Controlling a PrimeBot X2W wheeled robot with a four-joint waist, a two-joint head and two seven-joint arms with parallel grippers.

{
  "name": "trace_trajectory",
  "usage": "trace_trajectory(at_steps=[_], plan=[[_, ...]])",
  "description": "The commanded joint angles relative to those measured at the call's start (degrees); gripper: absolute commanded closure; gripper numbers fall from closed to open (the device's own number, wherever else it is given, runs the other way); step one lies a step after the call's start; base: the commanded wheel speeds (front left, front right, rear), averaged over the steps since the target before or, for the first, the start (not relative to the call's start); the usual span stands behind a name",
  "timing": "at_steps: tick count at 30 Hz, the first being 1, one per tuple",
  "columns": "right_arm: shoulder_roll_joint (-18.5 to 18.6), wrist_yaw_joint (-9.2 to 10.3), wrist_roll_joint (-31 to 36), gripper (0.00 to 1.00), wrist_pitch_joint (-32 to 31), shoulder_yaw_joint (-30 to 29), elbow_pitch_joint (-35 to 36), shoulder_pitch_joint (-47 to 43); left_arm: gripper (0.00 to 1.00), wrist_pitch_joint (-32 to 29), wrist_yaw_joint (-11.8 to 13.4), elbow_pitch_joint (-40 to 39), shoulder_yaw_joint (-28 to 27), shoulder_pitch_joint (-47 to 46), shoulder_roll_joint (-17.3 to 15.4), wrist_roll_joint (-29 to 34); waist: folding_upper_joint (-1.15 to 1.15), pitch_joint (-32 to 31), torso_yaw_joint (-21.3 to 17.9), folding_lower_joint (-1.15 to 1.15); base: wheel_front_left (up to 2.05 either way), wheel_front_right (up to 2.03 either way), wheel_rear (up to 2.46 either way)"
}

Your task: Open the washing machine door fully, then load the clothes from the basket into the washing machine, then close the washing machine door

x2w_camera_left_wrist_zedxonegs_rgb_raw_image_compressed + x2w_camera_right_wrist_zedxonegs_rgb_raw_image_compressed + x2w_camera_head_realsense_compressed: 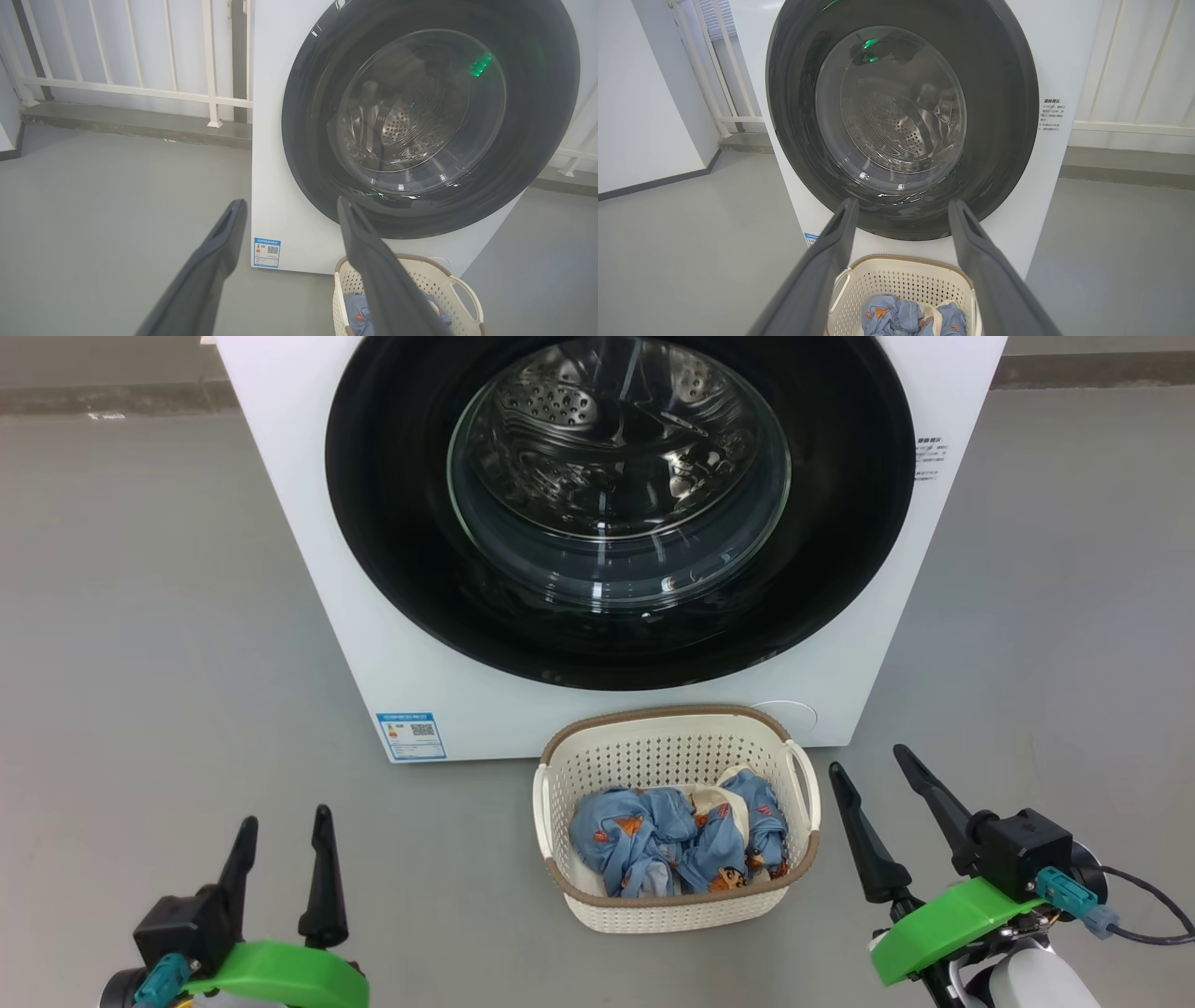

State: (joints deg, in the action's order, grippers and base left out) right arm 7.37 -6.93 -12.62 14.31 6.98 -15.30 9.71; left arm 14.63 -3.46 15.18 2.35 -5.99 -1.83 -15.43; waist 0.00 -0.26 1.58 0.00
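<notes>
The white washing machine (308,551) stands ahead with its round black door (392,560) shut flat against the front; the steel drum shows through the glass bowl (616,476). On the floor before it sits the cream basket (653,756) holding the blue printed clothes (672,840). My left gripper (285,826) hovers open low at the left, apart from the basket. My right gripper (868,761) is open just right of the basket. The door (537,121) and basket (434,275) lie ahead in the left wrist view, and the door (999,116), basket (906,275) and clothes (892,317) in the right wrist view.
Grey floor (140,663) spreads on both sides of the machine. A small blue label (411,735) is stuck at its lower left. A white railing (140,88) runs behind on a raised ledge, and a white wall (644,93) stands off to one side.
</notes>
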Motion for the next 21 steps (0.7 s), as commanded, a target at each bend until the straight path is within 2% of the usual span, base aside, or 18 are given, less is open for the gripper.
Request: trace_trajectory(at_steps=[1, 21], plan=[[0.3, -0.56, 0.7, 0.00, 0.7, 1.2, 1.2, 2.5, 0.00, 0.4, 0.1, -1.3, -1.7, -2.8, -1.0, 0.1, 0.00, 0.0, 0.0, 0.00, 0.00, 0.00, 0.00], [0.3, -0.56, 0.7, 0.00, 0.7, 1.2, 1.3, 2.7, 0.00, 0.4, 0.1, -1.4, -1.9, -2.9, -1.0, -0.1, 0.00, -0.1, 0.0, 0.00, 0.00, 0.00, 0.00]])
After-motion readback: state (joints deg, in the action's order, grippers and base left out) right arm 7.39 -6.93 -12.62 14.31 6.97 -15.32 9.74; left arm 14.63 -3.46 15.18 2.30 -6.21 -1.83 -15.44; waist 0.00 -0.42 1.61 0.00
